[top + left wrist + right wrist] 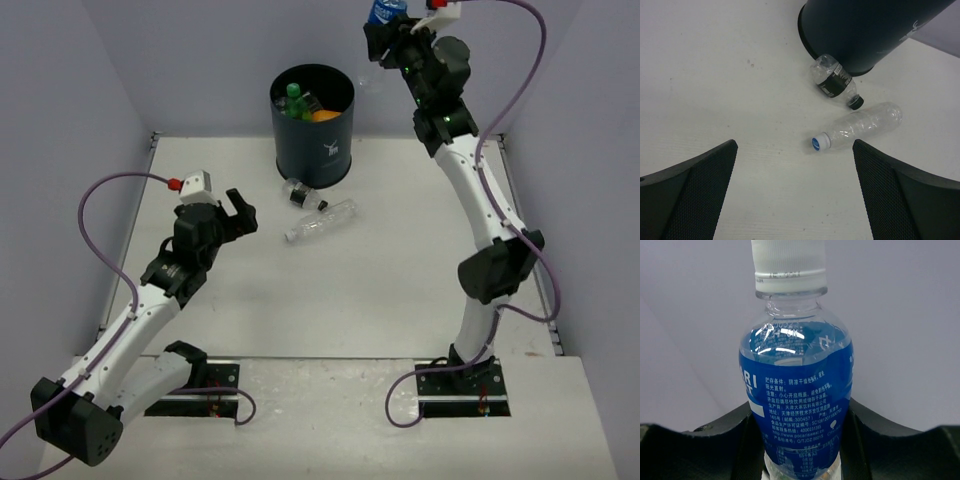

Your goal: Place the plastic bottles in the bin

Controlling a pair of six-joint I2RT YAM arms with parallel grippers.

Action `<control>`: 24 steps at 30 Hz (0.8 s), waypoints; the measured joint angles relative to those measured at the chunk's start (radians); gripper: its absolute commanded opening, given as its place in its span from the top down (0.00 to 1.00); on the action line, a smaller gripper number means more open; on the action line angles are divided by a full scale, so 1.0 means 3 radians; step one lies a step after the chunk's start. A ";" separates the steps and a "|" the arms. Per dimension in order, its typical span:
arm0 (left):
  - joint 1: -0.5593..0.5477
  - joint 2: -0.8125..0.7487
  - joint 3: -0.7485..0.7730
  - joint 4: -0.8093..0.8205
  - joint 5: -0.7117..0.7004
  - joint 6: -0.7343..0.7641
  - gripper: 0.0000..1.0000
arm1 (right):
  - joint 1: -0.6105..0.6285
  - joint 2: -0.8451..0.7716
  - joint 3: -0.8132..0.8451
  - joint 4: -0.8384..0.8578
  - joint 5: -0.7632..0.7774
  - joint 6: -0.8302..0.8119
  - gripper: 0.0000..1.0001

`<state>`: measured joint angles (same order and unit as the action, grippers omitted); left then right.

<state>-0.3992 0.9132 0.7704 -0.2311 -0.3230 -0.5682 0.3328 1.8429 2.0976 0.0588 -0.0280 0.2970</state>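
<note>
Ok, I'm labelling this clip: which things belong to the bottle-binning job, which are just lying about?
Job: bin; blue-labelled bottle; black-capped bottle; blue-capped clear bottle; green bottle in the bin.
Just there: purple cables; table.
</note>
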 measured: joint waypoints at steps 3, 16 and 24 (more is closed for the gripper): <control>0.0000 -0.0002 0.0000 0.0001 0.0046 0.0000 0.00 | 0.0032 0.0473 0.0350 0.0208 0.0002 -0.0073 0.72; 0.0000 0.0071 0.0000 0.0003 0.0235 0.0000 0.00 | 0.0372 0.1950 0.1179 0.1004 0.0110 -0.0520 0.53; 0.0000 0.0111 0.0000 0.0002 0.0324 -0.0001 0.00 | 0.0416 0.1973 0.1160 0.1077 0.0140 -0.0618 0.01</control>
<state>-0.3992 0.9466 0.7704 -0.2304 -0.2259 -0.5686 0.4575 2.4348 2.4457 0.3817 0.0139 0.1114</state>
